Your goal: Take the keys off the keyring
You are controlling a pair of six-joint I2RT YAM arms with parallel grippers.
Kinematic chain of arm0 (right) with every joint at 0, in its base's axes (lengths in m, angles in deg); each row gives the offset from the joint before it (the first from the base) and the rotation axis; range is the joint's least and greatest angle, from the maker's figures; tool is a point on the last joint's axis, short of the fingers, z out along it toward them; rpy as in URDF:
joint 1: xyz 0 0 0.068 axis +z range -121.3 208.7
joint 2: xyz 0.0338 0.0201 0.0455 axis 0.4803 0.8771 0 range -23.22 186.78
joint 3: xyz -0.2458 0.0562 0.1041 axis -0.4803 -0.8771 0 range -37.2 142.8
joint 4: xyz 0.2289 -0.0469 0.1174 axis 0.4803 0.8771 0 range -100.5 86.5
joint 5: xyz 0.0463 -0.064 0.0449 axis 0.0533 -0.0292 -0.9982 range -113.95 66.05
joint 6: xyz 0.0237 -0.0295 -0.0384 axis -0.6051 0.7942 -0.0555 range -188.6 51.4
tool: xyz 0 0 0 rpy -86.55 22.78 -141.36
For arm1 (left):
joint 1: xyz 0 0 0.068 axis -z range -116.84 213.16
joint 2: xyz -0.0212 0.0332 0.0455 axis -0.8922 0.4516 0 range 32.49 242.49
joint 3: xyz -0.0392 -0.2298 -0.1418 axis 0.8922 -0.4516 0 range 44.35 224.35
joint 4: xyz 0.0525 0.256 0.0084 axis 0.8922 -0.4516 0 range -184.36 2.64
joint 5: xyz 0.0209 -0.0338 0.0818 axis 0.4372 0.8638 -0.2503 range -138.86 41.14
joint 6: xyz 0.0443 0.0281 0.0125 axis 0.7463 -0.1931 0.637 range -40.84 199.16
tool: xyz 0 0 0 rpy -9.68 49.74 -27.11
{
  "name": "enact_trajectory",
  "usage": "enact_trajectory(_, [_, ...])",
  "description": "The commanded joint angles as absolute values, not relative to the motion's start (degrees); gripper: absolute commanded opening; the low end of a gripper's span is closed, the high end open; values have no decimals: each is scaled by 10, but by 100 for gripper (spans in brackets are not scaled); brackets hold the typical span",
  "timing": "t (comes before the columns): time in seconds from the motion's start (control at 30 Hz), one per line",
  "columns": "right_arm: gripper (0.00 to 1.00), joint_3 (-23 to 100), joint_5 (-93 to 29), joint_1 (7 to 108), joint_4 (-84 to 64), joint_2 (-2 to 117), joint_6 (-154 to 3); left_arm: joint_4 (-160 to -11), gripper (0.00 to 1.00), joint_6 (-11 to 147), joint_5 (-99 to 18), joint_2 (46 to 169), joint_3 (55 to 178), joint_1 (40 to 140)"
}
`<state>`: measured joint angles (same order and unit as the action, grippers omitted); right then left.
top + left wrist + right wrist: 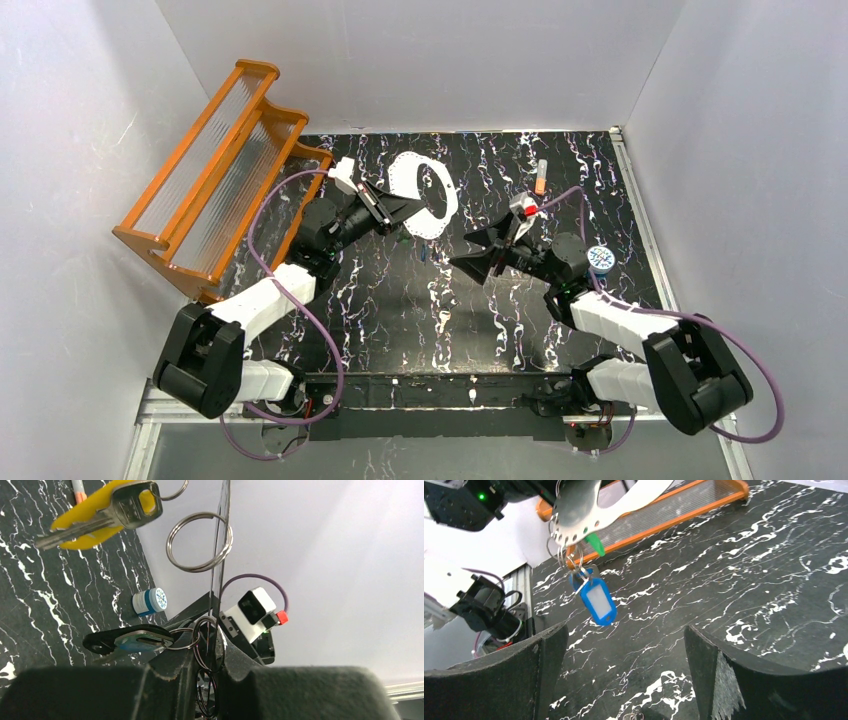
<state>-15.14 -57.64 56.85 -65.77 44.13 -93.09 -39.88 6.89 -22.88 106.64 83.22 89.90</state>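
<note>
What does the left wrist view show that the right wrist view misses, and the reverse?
Only the left wrist: a yellow-headed key, the blue-and-white disc and the right arm's white wrist camera. Only the right wrist: a green key head, the orange rack and the right gripper, open and holding nothing. Both: the keyring, clamped by the left gripper, over the black marbled table.

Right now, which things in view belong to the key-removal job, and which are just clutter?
Job:
- keyring, clamped in the left gripper
- yellow key and green key, hanging off it
- right gripper, open

Lying about:
- orange rack
- orange-and-white tube
- blue-and-white disc
</note>
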Motion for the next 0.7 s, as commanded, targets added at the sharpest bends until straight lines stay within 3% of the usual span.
enact_trajectory(0.0, [93,-145,-624,578,-775,473,-921,-382,0,63,-236,1043,867,902])
enact_trajectory(0.2, [89,-117,-698,581,-813,526,-933,-390,0,61,-237,1035,872,902])
enact_trajectory(0.47, [87,-132,-572,626,-790,499,-870,-395,0,52,-243,1046,878,911])
enact_trajectory(0.67, [84,-109,-601,628,-819,544,-873,-395,0,49,-238,1052,888,918])
